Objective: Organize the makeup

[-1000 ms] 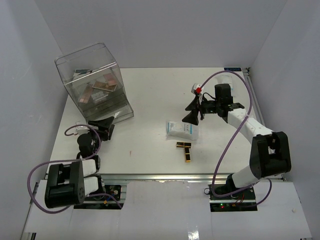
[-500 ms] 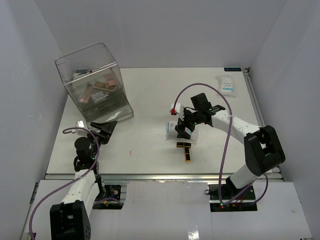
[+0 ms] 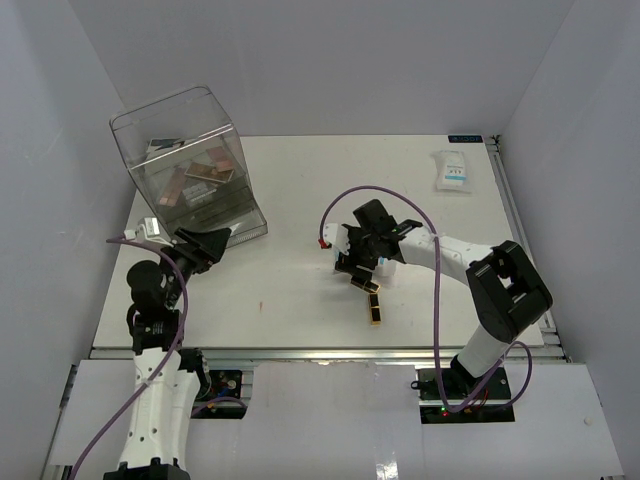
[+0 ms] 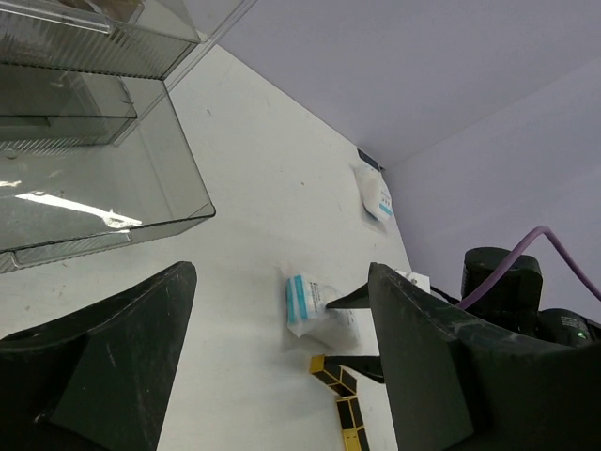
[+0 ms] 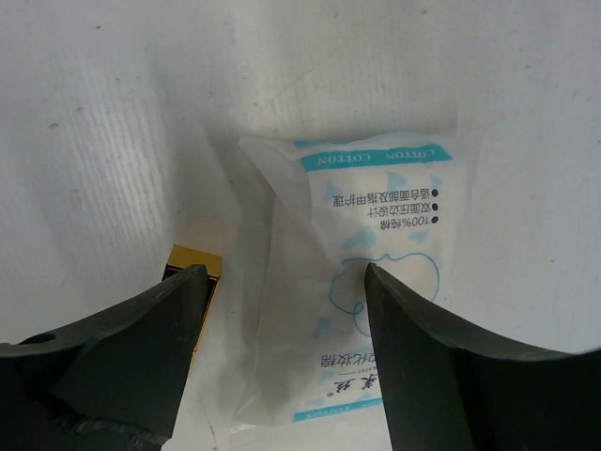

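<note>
Right gripper (image 3: 362, 258) is down over the sachet (image 5: 376, 216) near the middle of the table (image 3: 290, 290), jaws spread and nothing pinched: in the wrist view one finger sits between the sachet's edge and the gold end of a lipstick tube, while the other hangs over the printed face rather than past its far edge. I read this as the pick-up of that sachet, just before the squeeze. My next move needs the jaws to bracket the packet properly or gather its loose film, and to stay clear of the lipstick tubes (image 3: 372, 300) lying just at its 6 o'clock. Left gripper (image 3: 205, 245) is also spread and empty, waiting at the mouth of the clear box (image 3: 190, 165) at 10 o'clock, where the palettes (image 3: 205, 175) already lie. A second sachet (image 3: 452, 170) rests alone toward 1 o'clock, well apart from everything. Compared with a second ago, my right arm has swung in from 2 o'clock and dropped onto the packet, the nearer lipstick looks turned from square to slanted, possibly nudged, and my left arm has risen from its folded pose, its gripper edging closer to the box
</note>
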Robot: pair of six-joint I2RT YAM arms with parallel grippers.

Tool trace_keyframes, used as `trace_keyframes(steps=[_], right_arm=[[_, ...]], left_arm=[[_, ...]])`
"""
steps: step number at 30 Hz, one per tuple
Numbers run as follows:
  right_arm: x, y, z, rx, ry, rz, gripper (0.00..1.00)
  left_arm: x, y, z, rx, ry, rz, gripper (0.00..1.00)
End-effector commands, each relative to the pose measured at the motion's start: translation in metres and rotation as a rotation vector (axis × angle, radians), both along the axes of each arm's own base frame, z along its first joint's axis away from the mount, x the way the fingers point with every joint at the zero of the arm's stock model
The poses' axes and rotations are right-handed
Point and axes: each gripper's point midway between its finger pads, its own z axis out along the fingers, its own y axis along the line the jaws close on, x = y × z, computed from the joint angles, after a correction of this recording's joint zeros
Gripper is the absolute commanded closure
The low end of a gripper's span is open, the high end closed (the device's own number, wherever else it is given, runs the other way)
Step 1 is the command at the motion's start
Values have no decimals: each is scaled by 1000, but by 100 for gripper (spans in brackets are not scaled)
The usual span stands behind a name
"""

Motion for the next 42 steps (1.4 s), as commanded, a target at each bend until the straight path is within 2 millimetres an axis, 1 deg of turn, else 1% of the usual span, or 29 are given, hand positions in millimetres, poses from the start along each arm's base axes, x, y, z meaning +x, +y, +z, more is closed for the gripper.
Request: trace_keyframes(steps=[1,6,8,11,13,18,21,25,26,27,29,30,33,35,36,38,42], right_arm=[[15,-14,-7,-79,-71,-29,30],[16,-3,20,-7,-99,-8,30],[19,-4,20,-18,-102,-13,30],[22,-4,12,-38,-92,-23,30],[19,-1,10,-23,-73,-17,30],[24,10,13,16,-41,-47,34],[29,16,12,30,-16,-68,40],[35,17,2,7,0,-98,50],[36,17,-1,0,5,-103,56],[36,17,-3,-4,12,-108,59],[35,18,-1,7,24,-111,63],[35,19,1,14,21,-110,68],[36,25,13,51,18,-106,82],[37,31,24,84,17,-105,90],[37,37,32,111,22,-96,92],[31,52,54,190,50,-57,92],[25,85,110,338,119,7,92]], left_arm=[[-5,6,1,85,27,18,15],[-8,16,12,165,14,64,14],[-9,17,14,182,11,68,14],[-10,17,11,192,17,64,14],[-11,17,10,205,16,63,14],[-14,18,6,226,31,64,14],[-15,19,4,237,39,66,14],[-17,21,0,247,51,77,14],[-17,21,0,248,51,77,14],[-17,21,1,250,49,78,14],[-17,21,2,250,49,76,14],[-17,21,2,252,48,77,14],[-17,21,4,252,45,78,14],[-18,21,8,251,38,79,14],[-18,21,10,250,34,81,14],[-18,23,18,246,25,94,14],[-19,29,40,226,-5,146,14]])
